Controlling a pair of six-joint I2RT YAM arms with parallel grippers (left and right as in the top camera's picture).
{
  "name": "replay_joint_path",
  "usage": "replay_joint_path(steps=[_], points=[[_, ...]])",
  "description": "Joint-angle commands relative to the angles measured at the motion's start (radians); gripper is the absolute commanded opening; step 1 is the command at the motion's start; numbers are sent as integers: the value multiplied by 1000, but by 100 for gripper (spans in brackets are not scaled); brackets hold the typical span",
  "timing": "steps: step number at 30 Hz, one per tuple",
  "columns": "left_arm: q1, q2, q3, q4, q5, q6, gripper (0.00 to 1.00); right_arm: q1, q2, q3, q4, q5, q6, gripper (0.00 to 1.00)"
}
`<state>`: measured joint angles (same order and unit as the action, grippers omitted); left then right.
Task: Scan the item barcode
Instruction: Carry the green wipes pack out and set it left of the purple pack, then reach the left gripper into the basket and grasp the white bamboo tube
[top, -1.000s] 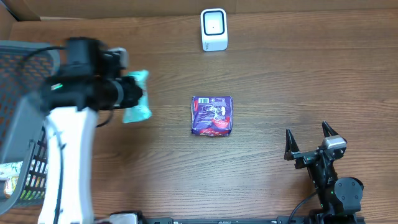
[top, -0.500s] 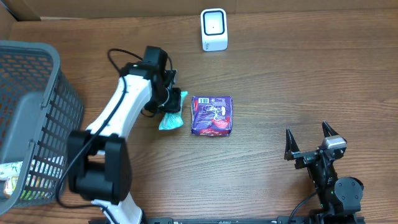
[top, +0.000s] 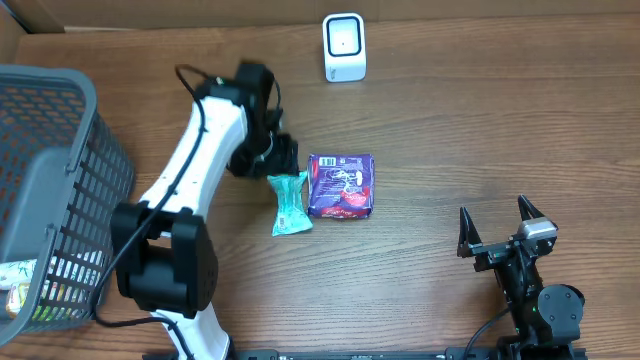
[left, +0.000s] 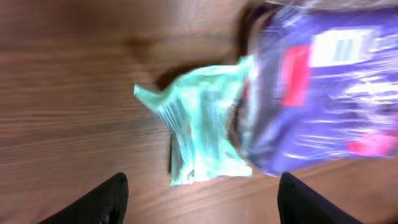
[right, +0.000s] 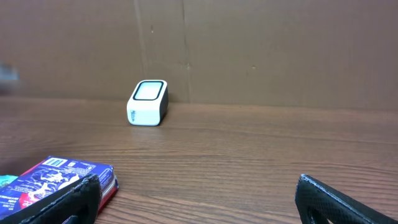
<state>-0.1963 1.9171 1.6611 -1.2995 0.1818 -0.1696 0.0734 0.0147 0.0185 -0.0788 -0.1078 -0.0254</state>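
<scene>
A mint-green packet (top: 289, 203) lies flat on the wooden table, touching the left edge of a purple snack pack (top: 341, 185) whose barcode faces up. My left gripper (top: 274, 152) hovers just above and behind the packet. In the left wrist view its jaws stand apart, the left gripper (left: 203, 185) holds nothing, and the green packet (left: 202, 130) and purple pack (left: 317, 81) lie on the table beyond. The white scanner (top: 344, 47) stands at the far edge. My right gripper (top: 493, 212) rests open at the front right, far from both items.
A grey wire basket (top: 60, 120) with several items inside fills the left side. A cardboard wall runs behind the scanner (right: 148, 102). In the right wrist view the purple pack (right: 59, 180) shows at the lower left.
The left arm swung right from the basket side with the green packet, set it down beside the purple pack and opened its jaws. The right arm has not moved.
</scene>
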Motion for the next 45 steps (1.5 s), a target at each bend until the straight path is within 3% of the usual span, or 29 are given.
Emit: replay_joint_path(steps=[1,3,4,5,6,11,15,22,27,31,45], points=[[26,-77,206,-68,-3,-29,71,4,-11,-11,5,-6,2,100],[52,-117,323,-119,-3,-29,75,4,-11,-11,5,-6,2,100],[72,-138,383,-146,-4,-30,81,4,-11,-11,5,-6,2,100],[92,-158,431,-171,-4,-32,96,4,-11,-11,5,-6,2,100],[121,-180,484,-198,-6,-38,100,4,-11,-11,5,-6,2,100],[357,-285,605,-319,-26,-59,100,4,-11,-11,5,-6,2,100],[581,-304,605,-390,-25,-65,100,4,-11,-11,5,-6,2,100],[951,-303,513,-383,-17,-81,100,4,-11,-11,5,-6,2,100],[1128,-303,405,-323,-53,-135,100,4,-11,-11,5,-6,2,100],[1214,-303,253,-190,-32,-172,100,4,-11,-11,5,-6,2,100],[1217,-301,-225,293,-65,-205,100,4,-11,-11,5,-6,2,100]])
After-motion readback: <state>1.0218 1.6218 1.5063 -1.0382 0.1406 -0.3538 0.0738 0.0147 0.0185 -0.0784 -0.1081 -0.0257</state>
